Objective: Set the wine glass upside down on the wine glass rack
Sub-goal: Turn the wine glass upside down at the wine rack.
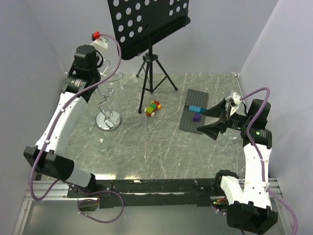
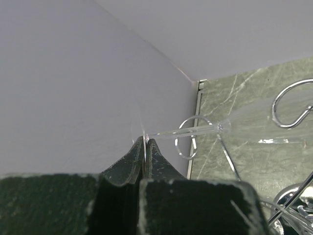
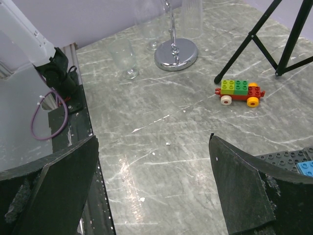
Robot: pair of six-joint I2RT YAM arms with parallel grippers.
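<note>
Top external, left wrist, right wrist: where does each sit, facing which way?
Top external: above and behind the robot, looking down on the table; left arm and right arm show.
Left wrist: behind the left end effector, shut on the wine glass, facing the wall corner and wine glass rack.
Right wrist: behind the open right end effector, facing the toy car and rack base.
Shared: the rack, in all three.

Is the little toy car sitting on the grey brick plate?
No, the toy car sits on the table, apart from the grey plate.
</note>
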